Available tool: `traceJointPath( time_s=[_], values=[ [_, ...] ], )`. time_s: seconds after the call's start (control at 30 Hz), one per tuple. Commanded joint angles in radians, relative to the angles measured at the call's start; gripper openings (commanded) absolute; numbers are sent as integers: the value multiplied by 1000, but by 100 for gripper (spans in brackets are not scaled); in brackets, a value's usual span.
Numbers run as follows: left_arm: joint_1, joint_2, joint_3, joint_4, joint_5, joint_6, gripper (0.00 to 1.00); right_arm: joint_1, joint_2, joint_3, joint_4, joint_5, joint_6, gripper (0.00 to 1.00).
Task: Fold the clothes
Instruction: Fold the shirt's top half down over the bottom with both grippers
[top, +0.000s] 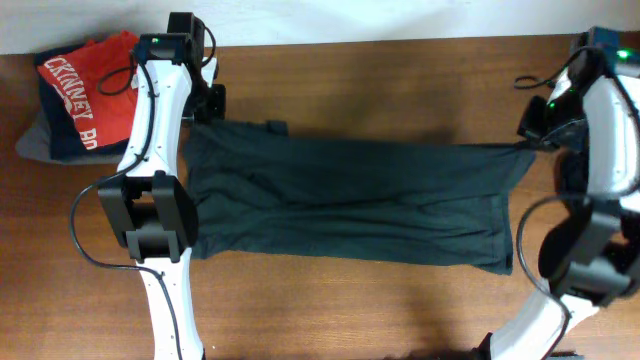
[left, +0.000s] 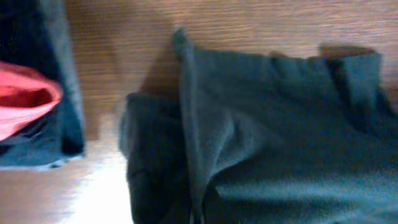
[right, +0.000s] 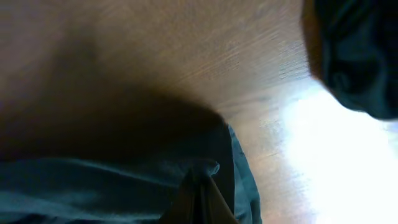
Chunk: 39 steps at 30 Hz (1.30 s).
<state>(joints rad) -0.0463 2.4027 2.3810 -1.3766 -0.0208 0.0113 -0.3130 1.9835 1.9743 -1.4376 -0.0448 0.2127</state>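
Left gripper (top: 208, 118) and right gripper (top: 532, 143) are each clamped on a far corner of the dark shirt (top: 350, 200), which is spread unfolded across the desk (top: 350, 310), with a folded pile (top: 60, 130) far left.

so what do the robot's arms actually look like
Both the left arm and the right arm have smooth white link shells between blocky black joint housings. Small green lights glow on some of the black housings, and thin black cables loop alongside each arm. No lettering is legible on either arm.
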Motion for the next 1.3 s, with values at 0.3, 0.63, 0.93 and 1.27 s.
traceJointPath(
  time_s=[0.3,0.63,0.93,1.27],
  values=[
    [22,-36,17,-167,51,14,1,-8,-38,4,-114,67,2,4],
    [41,-36,17,-312,51,0,1,-8,-36,-136,-105,69,2,4],
    [41,-36,-33,-312,51,0,1,-8,-35,-248,-76,69,1,4],
    [64,-36,-274,-312,51,0,1,-9,-35,-248,-85,64,-3,4]
  ],
)
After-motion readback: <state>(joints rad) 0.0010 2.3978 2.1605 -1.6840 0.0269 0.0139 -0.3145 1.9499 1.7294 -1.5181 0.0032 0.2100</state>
